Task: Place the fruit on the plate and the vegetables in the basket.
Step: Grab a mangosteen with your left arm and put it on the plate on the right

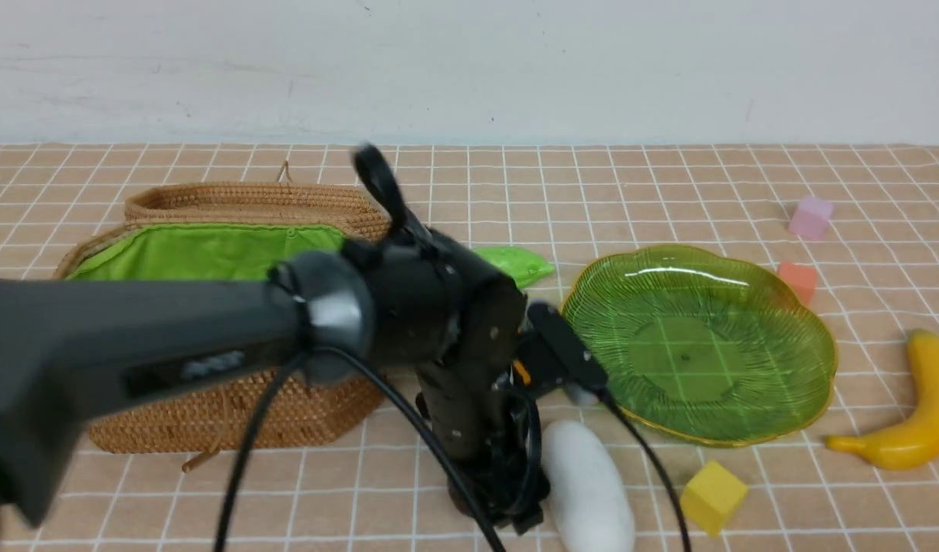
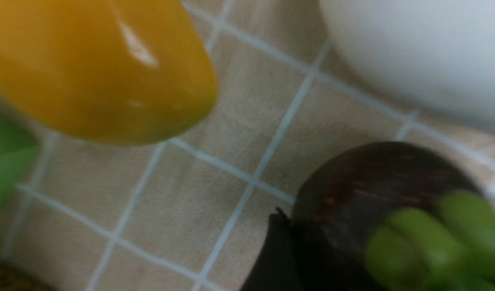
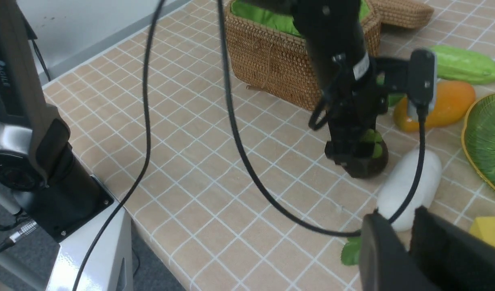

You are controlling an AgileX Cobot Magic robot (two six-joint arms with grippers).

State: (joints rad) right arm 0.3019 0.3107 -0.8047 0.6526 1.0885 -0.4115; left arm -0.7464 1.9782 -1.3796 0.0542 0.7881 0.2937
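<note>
Pale wall behind, and below it the desk (image 1: 668, 176) under a tan cloth checked with white lines. Largest across the front view, the left arm (image 1: 132, 337), dark, stretched from the left edge toward the middle of the near edge. Behind it, by the left edge, the basket (image 1: 208, 414), brown wicker with bright green lining, its lid (image 1: 247, 203) lying back toward the far edge. Right of the middle, the plate (image 1: 745, 337), green ribbed glass with a yellowish rim. At the near edge, just in front of the plate's left side, the radish (image 1: 592, 483), white, lying flat. By the right edge, the banana (image 1: 921, 406), flat on the cloth, apart from the plate. Between basket and plate, the mango (image 3: 449, 103), and beyond it toward the far edge the pod (image 3: 465, 64), light green. Just beside the radish, on its left, the mangosteen (image 3: 366, 161), resting on the cloth, green lobes up. Lowered over it, the left pincer (image 3: 356, 157), one finger (image 2: 271, 250) against the fruit's side; clamped or only astride, impossible to tell. High above the cloth, the right pincer (image 3: 401, 226), fingers narrowly parted. Smallest, three blocks: yellow cube (image 1: 713, 494) at the near edge in front of the plate, orange-red cube (image 1: 797, 280) just beyond the plate's right rim, pink cube (image 1: 810, 217) farther toward the far right corner.
</note>
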